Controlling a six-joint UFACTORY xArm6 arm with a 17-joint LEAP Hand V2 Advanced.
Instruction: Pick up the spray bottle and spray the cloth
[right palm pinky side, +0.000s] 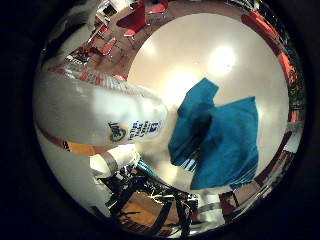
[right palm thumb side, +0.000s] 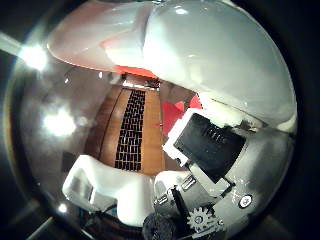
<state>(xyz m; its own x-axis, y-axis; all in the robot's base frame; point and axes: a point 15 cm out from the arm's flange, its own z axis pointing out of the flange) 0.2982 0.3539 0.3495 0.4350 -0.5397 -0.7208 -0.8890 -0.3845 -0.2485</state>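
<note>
The white spray bottle (right palm pinky side: 95, 112) lies right against my palm and fills much of both views; its body also shows as the white spray bottle (right palm thumb side: 220, 55). My right hand (right palm thumb side: 210, 150) has its white and black fingers (right palm pinky side: 115, 162) curled round the bottle. The teal cloth (right palm pinky side: 225, 140) lies crumpled on the round white table (right palm pinky side: 200, 55), a short way beyond the bottle's printed end. Bottle and cloth stand apart. The nozzle is hidden.
Red chairs (right palm pinky side: 132, 20) stand past the table's far edge, and more red seats (right palm pinky side: 280, 55) line the other side. A wooden panel with a dark patterned strip (right palm thumb side: 131, 130) shows beyond the hand.
</note>
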